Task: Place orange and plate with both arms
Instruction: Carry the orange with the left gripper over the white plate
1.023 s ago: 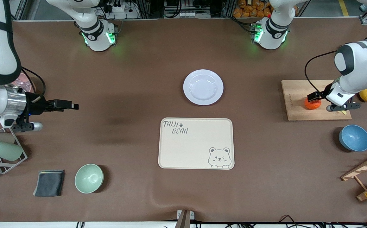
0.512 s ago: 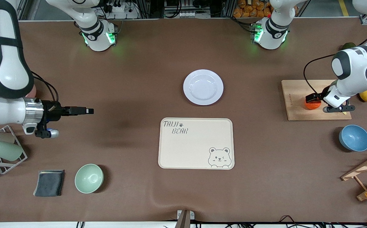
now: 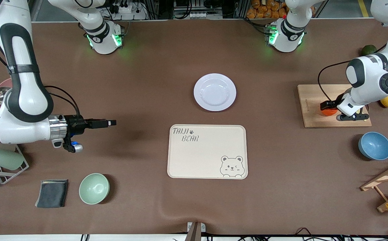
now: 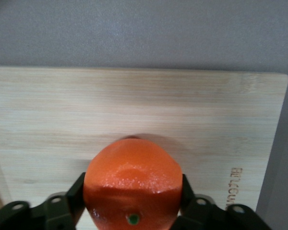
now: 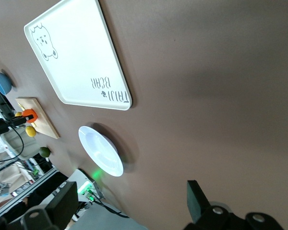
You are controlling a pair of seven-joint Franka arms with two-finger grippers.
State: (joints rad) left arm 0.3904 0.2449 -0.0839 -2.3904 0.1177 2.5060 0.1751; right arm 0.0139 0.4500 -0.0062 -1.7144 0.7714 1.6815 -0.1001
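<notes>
Reaching across bare tabletop [image 3: 147, 83] toward the plate [image 3: 215, 92], the right pincer [image 3: 111, 123] does best to drop low and meet the wide rim edge-on, since the plate is shallow and lies flat. Its arm extends level from the right arm's end, and in the right wrist view its fingers [image 5: 62, 203] stand spread with nothing between them. The plate sits at mid-table, just farther from the front camera than the cream bear tray [image 3: 207, 151], and apart from it. At the left arm's end, the left pincer [image 3: 327, 107] is pinching the orange [image 4: 132, 184] on the wooden cutting board [image 3: 309, 100]; a firm, centred grip and a straight lift should keep the round fruit from rolling free. This arm bends steeply down over the board.
</notes>
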